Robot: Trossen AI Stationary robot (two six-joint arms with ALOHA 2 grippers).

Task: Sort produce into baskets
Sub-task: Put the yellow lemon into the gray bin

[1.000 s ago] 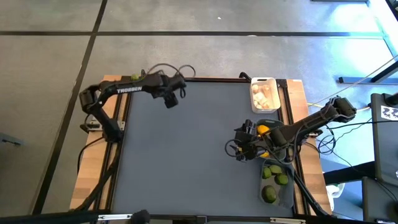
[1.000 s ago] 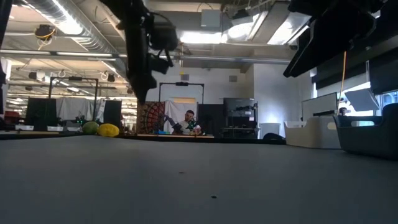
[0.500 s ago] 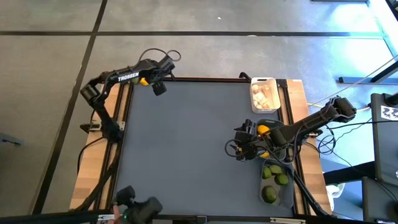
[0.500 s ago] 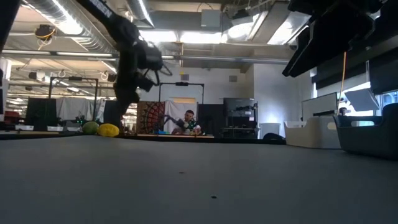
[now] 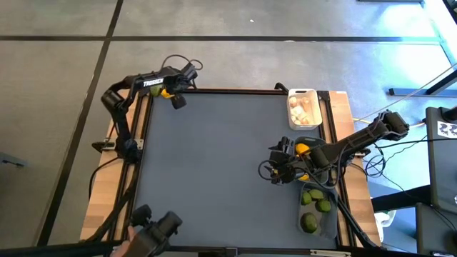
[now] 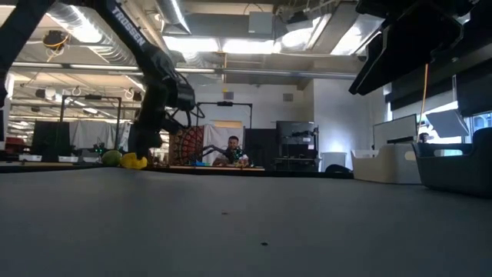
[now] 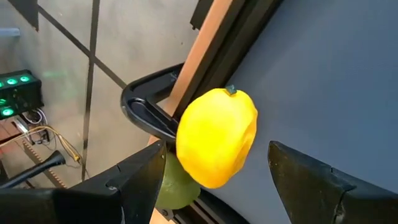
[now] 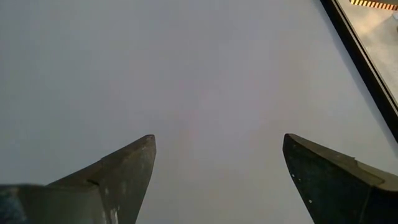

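A yellow lemon [image 7: 217, 137] lies at the mat's far left corner, with a green lime [image 7: 177, 186] behind it by the table's rim. Both show in the low view, the lemon [image 6: 134, 161] and the lime [image 6: 112, 158]. My left gripper [image 5: 171, 95] is open, and its fingers stand on either side of the lemon [image 5: 166, 91] without plainly touching it. My right gripper [image 5: 272, 171] is open and empty above the mat, left of the dark basket [image 5: 308, 143]. The white basket [image 5: 302, 96] holds garlic bulbs. The translucent basket [image 5: 318, 221] holds limes.
The three baskets stand in a row along the table's right edge; a lemon shows in the dark one under my right arm. The grey mat [image 5: 221, 164] lies bare between the arms. A dark object [image 5: 153, 239] shows at the near left edge.
My left gripper has gone toward the table's far left corner and down, from above the mat to around the lemon. Its fingers stay open. My right arm has kept still.
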